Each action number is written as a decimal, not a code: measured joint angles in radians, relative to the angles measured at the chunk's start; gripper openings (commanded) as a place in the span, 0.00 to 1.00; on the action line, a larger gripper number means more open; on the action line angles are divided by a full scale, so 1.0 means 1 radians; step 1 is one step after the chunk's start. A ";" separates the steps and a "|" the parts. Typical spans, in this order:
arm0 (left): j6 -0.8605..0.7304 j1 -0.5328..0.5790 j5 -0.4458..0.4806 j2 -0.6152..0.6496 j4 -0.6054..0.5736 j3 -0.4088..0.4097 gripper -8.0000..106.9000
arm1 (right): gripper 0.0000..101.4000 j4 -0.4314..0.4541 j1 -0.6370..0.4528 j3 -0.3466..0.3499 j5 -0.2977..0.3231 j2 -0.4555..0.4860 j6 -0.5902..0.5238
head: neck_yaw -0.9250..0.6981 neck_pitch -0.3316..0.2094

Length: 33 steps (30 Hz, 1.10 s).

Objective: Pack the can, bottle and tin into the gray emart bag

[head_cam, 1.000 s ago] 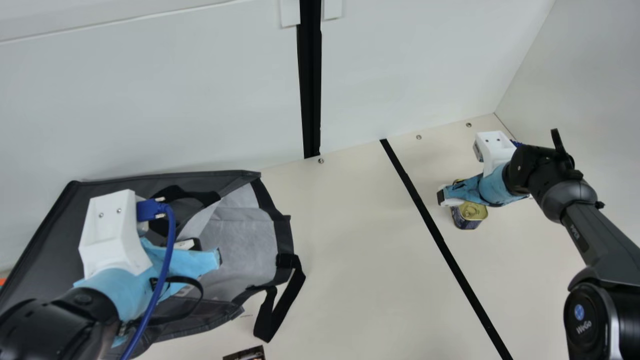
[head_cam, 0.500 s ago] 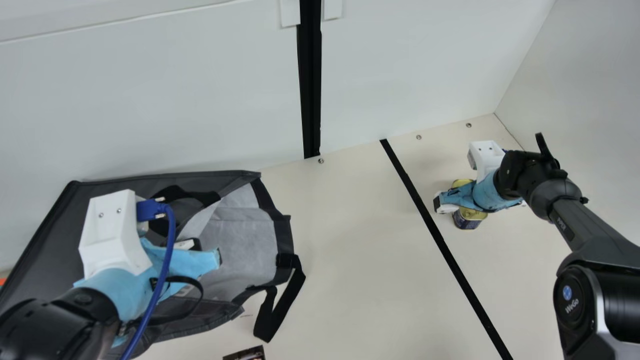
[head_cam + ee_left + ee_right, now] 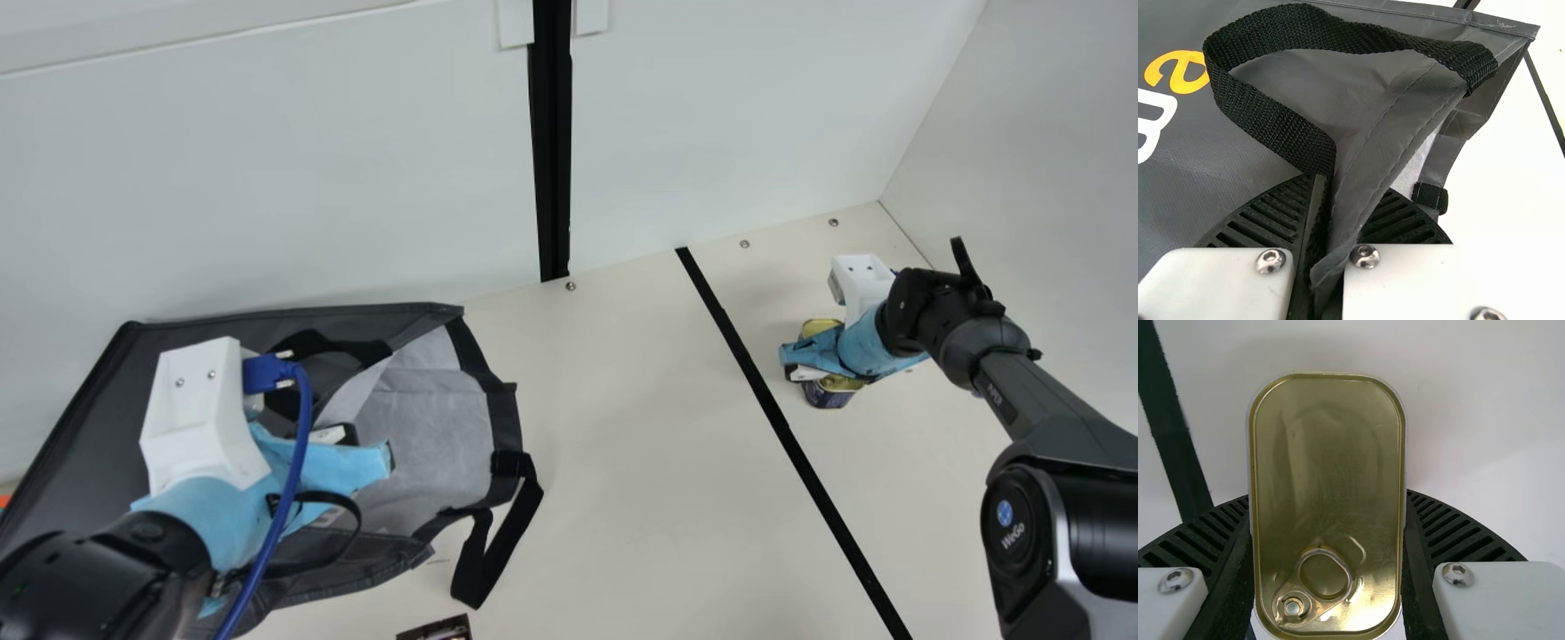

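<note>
Lowering compared with a second ago, the right arm (image 3: 1009, 342) has brought its gripper (image 3: 813, 360) down to the tin (image 3: 827, 396). Since half a second ago it has hardly travelled, but the finger (image 3: 813, 354) facing the bag's side has drawn in against the tin. The left arm, the gray emart bag (image 3: 436, 427) and the tin keep their places.

The right gripper is parted just by the tin's width: in its wrist view the ribbed fingers (image 3: 1458, 528) press the two long sides, below the gold lid with its pull ring (image 3: 1323, 575). The tin stands lid up on the table (image 3: 605, 498), beyond the black stripe (image 3: 782, 427) and well apart from the bag.

The left gripper (image 3: 366, 446) is pressed together on the bag's edge at its mouth, with a black strap (image 3: 1271, 30) running down between its fingers. The bag lies on its side, its pale lining showing.
</note>
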<state>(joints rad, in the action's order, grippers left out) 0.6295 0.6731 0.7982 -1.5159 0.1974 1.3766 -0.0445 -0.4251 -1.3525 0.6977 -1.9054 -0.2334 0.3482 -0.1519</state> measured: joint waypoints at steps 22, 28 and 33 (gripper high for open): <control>0.000 0.000 0.000 0.000 0.000 0.000 0.16 | 0.00 -0.036 0.026 0.027 0.020 0.123 -0.093 | 0.000 0.000; 0.000 0.000 0.000 0.000 0.000 0.000 0.16 | 0.00 -0.045 0.044 0.053 0.022 0.174 -0.114 | -0.002 0.000; 0.000 0.000 0.000 0.000 0.000 0.000 0.16 | 0.00 -0.052 0.063 0.080 0.023 0.218 -0.141 | 0.000 0.000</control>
<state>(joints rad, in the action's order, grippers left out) 0.6295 0.6731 0.7982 -1.5159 0.1974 1.3766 -0.0963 -0.3619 -1.2724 0.7212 -1.6876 -0.3743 0.3482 -0.1519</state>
